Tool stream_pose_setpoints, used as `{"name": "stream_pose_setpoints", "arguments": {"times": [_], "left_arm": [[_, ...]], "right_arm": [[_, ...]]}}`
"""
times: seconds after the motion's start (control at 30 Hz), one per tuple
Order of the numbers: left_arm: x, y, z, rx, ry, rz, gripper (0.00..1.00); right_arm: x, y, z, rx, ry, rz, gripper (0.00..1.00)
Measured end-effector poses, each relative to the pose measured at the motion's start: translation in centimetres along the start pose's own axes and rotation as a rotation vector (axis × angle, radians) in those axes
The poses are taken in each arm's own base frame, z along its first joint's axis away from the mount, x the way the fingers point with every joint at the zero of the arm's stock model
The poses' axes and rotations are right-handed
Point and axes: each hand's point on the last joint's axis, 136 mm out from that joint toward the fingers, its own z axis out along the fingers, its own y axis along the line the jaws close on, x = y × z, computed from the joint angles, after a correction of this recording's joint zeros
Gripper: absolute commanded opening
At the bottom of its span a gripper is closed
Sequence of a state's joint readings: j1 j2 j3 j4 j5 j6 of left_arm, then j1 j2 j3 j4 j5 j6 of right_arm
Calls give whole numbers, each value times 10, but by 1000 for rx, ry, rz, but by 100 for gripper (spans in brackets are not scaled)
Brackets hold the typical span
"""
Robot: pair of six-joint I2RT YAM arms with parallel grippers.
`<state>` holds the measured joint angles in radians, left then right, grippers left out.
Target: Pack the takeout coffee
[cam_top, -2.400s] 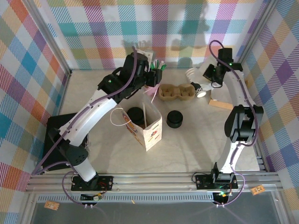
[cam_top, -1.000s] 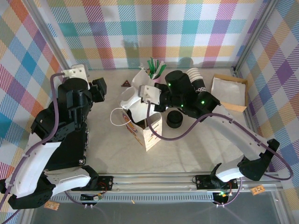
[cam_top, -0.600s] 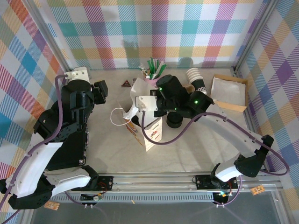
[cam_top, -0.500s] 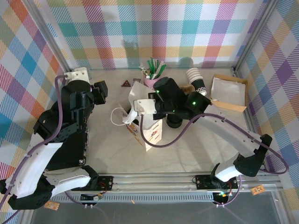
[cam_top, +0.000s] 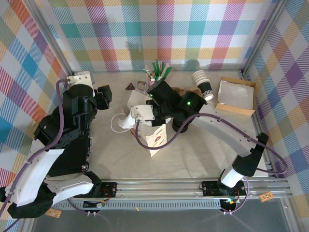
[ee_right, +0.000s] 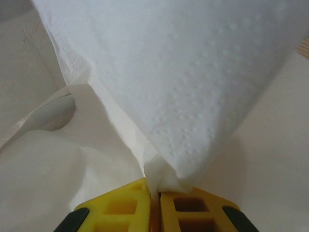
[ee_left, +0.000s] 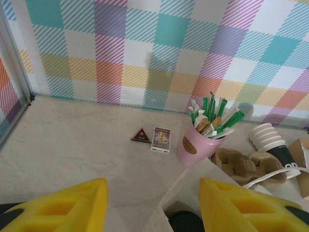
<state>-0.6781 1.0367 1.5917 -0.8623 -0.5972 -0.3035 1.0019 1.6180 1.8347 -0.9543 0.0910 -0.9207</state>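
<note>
Over the paper bag [cam_top: 155, 141], our right gripper [ee_right: 154, 198] has swung toward its ten o'clock corner in the last second, fingers pinched together on the white napkin [ee_right: 183, 87]. Our left gripper [ee_left: 152, 203] waits farther out at ten o'clock, jaws apart and empty. One takeout coffee [ee_left: 186, 223] seems already inside, dark-topped at the bag's mouth, but another still stands on the table beside the bag.

One paper bag [cam_top: 155, 140], one pink cup [ee_left: 193, 150], one cup stack [ee_left: 269, 137], one cardboard carrier [ee_left: 239, 165], one napkin [ee_right: 193, 72]

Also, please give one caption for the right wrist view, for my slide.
Right arm's yellow fingers pinch a corner of a white embossed napkin.
</note>
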Motion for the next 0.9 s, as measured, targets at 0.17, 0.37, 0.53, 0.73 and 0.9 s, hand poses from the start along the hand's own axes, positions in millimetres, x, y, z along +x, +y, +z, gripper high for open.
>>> {"name": "stream_pose_setpoints", "arguments": {"times": [0.17,0.37,0.53,0.73,0.9], "left_arm": [[7,-2,5,0,12,7,52],[13,-3,10,-3,20,13,53],[12,-4,11,-2,15,11,53],[8,-3,13,-6,3,9,54],[8,-4,16,-10,3,16,54]], "right_arm": [[16,-8,15,26,108,-3,11],[31,-18,20,72,206,-37,13],[34,-22,19,98,241,-97,15],[31,-18,18,93,251,-137,29],[21,-15,11,76,214,-123,50]]}}
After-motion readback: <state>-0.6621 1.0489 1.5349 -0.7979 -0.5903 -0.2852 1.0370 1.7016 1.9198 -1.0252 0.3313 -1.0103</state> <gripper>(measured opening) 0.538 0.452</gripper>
